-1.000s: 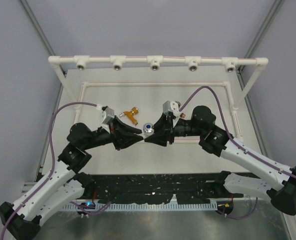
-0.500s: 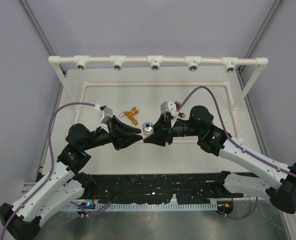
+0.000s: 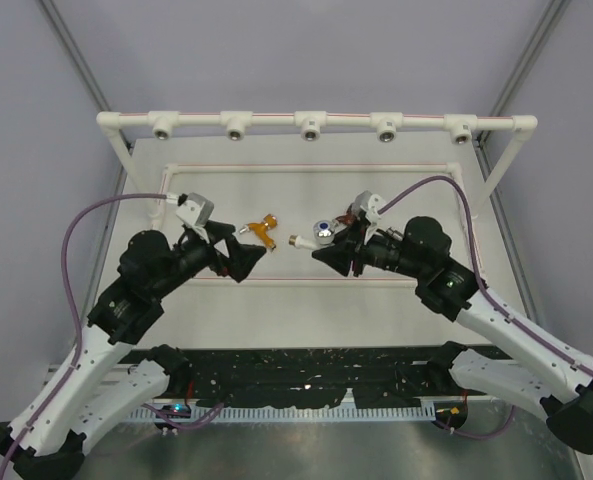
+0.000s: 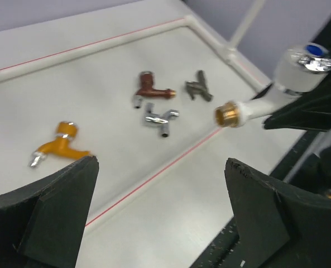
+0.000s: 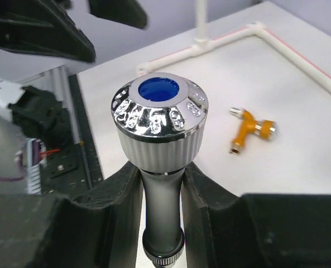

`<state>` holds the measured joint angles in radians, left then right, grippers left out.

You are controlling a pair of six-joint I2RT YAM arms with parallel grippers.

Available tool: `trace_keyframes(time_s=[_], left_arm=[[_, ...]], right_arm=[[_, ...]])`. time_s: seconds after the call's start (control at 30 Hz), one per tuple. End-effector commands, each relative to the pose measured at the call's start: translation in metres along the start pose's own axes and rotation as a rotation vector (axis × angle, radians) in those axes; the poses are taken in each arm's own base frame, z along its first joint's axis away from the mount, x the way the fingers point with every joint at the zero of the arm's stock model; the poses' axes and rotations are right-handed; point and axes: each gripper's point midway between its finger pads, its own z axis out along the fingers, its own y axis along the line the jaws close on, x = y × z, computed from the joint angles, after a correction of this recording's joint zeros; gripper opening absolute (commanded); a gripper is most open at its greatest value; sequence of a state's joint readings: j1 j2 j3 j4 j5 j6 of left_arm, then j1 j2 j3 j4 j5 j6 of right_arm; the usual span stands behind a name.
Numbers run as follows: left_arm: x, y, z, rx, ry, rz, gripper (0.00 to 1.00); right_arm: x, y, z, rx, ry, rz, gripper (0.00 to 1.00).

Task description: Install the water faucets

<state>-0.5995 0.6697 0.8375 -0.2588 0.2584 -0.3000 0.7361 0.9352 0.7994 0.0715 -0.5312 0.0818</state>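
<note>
We see the right end effector (image 5: 161, 181) pinching the white faucet (image 4: 258, 105) by the stem just under its knob (image 5: 158, 114), with the fingers (image 5: 120, 206) pressed on both sides. The faucet is held off the worktop (image 3: 406, 195), over its middle. The chrome knob with its blue cap faces the right wrist camera, and the brass threaded end (image 4: 228, 114) points toward the left arm.

The left end effector (image 4: 161, 164) is spread wide with nothing in it. We see it facing the right one from the left, the two well apart.

The orange-gold faucet (image 3: 264, 231) lies on the worktop between the two end effectors, nearer the left one; we cannot tell whether it touches it.

In the left wrist view the copper-brown faucet (image 4: 152, 92), shiny chrome faucet (image 4: 158, 118) and dark bronze-grey faucet (image 4: 198, 89) lie on the worktop in a loose group. The chrome one is just beside the copper-brown one, and the dark one is a little apart. We cannot pick these three out in the top view.

All four loose faucets lie inside the low pipe rectangle (image 3: 306, 167) on the worktop. The white pipe frame (image 3: 266, 119) stands raised along the far edge, and its five tee sockets (image 3: 310, 130) sit in a row with their holes open.
</note>
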Motion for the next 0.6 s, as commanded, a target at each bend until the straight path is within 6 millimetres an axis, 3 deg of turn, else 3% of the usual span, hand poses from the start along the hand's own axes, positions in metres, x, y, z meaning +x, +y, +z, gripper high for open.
trace_keyframes(time_s=[0.0, 0.1, 0.27, 0.57], left_arm=[[0.001, 0.079, -0.027, -0.426, 0.105, 0.032, 1.0], [-0.022, 0.101, -0.038, -0.542, 0.083, 0.029, 1.0], [-0.069, 0.147, -0.059, -0.795, 0.05, 0.078, 1.0], [-0.133, 0.206, -0.062, -0.999, 0.0, 0.108, 0.97]], right_arm=[[-0.014, -0.052, -0.035, 0.347, -0.073, -0.041, 0.05], [-0.012, -0.075, -0.058, 0.517, -0.089, -0.048, 0.05], [-0.018, -0.086, -0.09, 0.655, -0.134, -0.065, 0.05], [-0.026, -0.087, -0.109, 0.719, -0.166, -0.092, 0.05]])
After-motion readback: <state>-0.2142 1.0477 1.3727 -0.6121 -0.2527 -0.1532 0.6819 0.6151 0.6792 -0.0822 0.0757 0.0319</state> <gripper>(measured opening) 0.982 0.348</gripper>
